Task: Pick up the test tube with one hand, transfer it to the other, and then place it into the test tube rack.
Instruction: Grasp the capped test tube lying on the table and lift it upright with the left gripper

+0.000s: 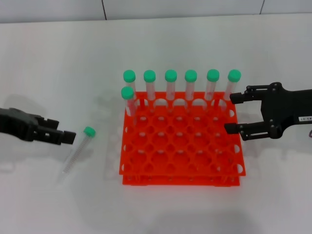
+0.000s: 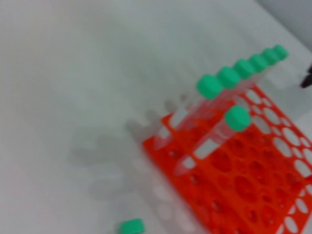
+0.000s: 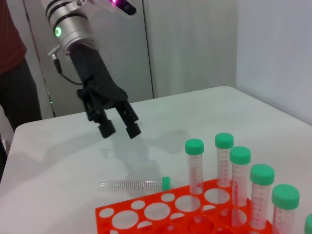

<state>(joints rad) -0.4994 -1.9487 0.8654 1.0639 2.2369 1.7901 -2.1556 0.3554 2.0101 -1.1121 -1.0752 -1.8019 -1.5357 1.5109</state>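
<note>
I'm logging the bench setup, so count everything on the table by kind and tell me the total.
Tubes standing in the rack: 7
Tube lying on the table: 1
Orange rack: 1
Grippers: 2, left and right
Total: 11

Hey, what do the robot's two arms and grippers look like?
Both are black two-finger grippers. The left gripper is plain and unlabelled; the right wrist view shows it on a black link below a silver cylindrical wrist with a small green light and a thin cable alongside. The right gripper has open-frame linkage fingers and a small white printed label.
</note>
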